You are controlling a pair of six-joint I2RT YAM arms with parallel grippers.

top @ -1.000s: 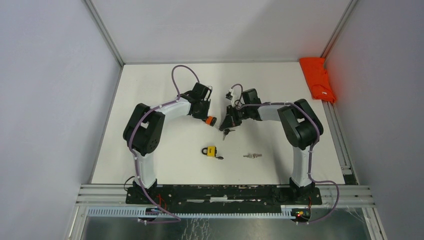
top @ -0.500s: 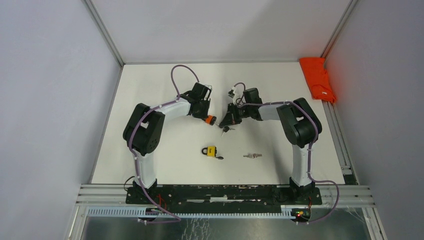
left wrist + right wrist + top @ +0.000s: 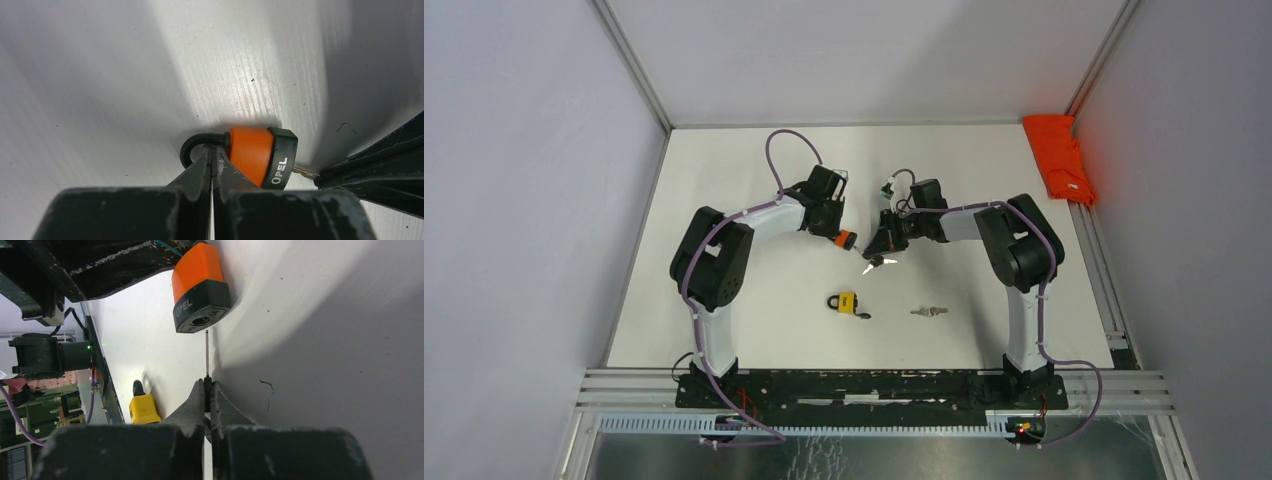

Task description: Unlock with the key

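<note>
So, my left gripper (image 3: 210, 159) is squeezed tight on the orange lock (image 3: 252, 155) by its loop (image 3: 192, 145), mid-table. My right gripper (image 3: 207, 386) pinches the key (image 3: 206, 352), its tip just at the keyhole (image 3: 201, 321). I think pushing in and turning are left.

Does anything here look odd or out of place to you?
Only slightly: the thin silver key in the right hand points just beside the keyhole of the orange padlock, not into it. Otherwise nothing stands out.
</note>
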